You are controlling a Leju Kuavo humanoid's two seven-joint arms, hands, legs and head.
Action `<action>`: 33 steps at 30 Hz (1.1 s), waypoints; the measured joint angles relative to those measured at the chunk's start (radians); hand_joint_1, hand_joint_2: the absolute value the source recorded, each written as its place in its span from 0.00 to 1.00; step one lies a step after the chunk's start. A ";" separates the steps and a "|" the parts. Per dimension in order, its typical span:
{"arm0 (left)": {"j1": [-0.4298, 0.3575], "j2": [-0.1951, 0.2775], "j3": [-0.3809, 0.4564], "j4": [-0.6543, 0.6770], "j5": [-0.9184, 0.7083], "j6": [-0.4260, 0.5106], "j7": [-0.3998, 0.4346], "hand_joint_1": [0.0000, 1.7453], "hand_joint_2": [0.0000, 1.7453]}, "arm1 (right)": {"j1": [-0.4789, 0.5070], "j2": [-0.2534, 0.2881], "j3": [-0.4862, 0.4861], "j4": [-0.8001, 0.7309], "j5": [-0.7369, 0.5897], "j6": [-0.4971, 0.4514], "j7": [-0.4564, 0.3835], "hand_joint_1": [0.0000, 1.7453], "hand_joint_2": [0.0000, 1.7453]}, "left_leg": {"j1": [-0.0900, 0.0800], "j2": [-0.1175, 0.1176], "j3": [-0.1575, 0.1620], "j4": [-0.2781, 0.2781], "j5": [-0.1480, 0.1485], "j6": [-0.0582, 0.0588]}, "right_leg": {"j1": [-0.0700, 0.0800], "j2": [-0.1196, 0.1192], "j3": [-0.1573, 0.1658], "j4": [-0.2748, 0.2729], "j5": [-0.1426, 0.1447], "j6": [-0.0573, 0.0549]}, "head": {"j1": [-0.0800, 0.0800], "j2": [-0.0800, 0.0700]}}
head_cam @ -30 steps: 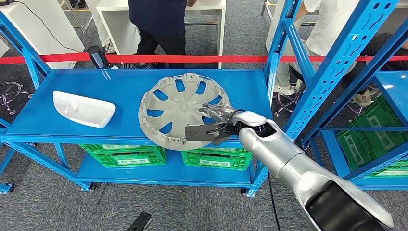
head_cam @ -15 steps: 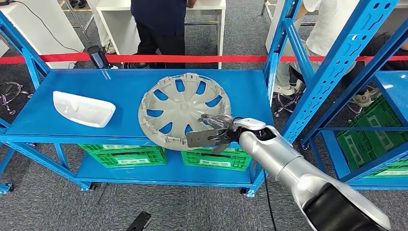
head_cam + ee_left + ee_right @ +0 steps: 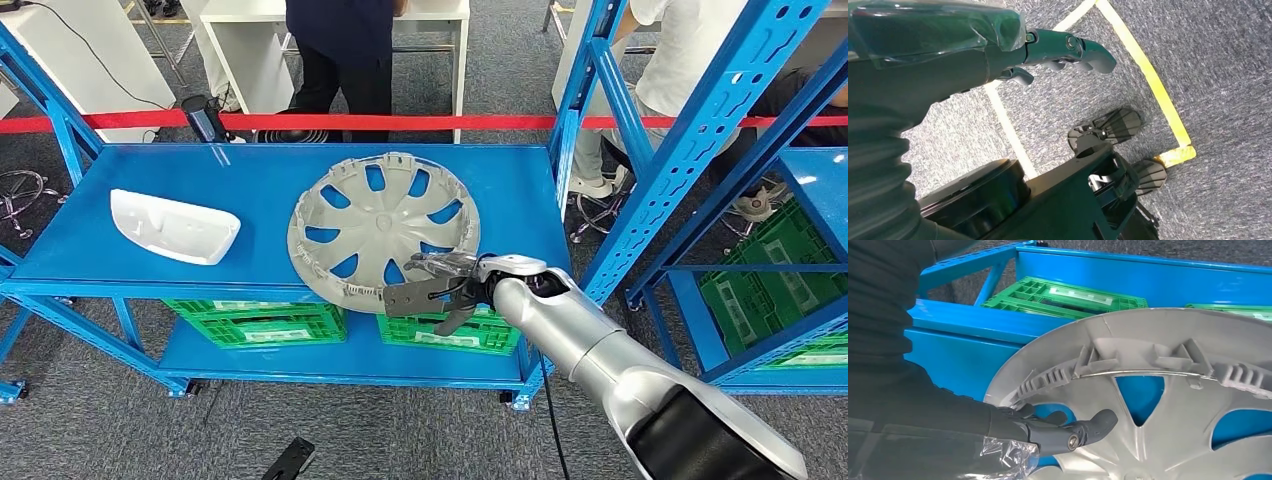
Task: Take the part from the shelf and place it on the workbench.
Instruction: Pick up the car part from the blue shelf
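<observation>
**A:** Head view first: where's the part? The grey wheel cover (image 3: pixel 380 228) lies face-down on the blue shelf (image 3: pixel 150 175), its near rim jutting slightly past the front edge.

**B:** And the right hand (image 3: pixel 432 288)?

**A:** A second ago it was already at the near rim, fingertips just over the spokes. Now it has drawn back a little toward the robot and still sits at the near rim, just past the shelf's front edge. The wheel cover itself hasn't shifted.

**B:** Gripping?

**A:** From the right wrist view, the fingers (image 3: pixel 1068 432) reach over the inner face beside the clip ring, thumb apparently below. The hand is at the rim, but I cannot tell whether it's actually clamped.

**B:** So the reach is for an edge grasp.

**A:** My reading too; the lift hasn't begun, so the task is early.

**B:** The left hand (image 3: pixel 1058 50)?

**A:** Hanging over the grey carpet, fingers loosely extended, holding nothing.

**B:** Anything else on the shelf?

**A:** A white mirror housing (image 3: pixel 173 226), well apart at the left.
</observation>
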 joint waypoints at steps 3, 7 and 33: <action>0.000 0.001 0.000 0.000 0.004 -0.001 0.000 0.00 1.00 | -0.007 0.000 0.013 0.009 0.004 0.019 0.009 0.00 1.00 | 0.000 0.000 0.000 0.000 0.000 0.000 | 0.000 0.000 0.000 0.000 0.000 0.000 | 0.000 0.000; 0.000 0.002 0.000 0.000 0.007 -0.004 0.000 0.00 1.00 | -0.022 0.000 0.037 0.024 0.014 0.039 0.014 0.00 1.00 | 0.000 0.000 0.000 0.000 0.000 0.000 | 0.000 0.000 0.000 0.000 0.000 0.000 | 0.000 0.000; -0.001 0.004 0.000 -0.002 0.028 -0.017 -0.020 0.00 1.00 | -0.084 -0.032 0.180 0.077 0.100 0.058 0.011 1.00 1.00 | -0.002 -0.002 0.008 0.002 0.000 0.003 | -0.002 -0.003 0.010 -0.001 -0.002 0.003 | 0.000 0.000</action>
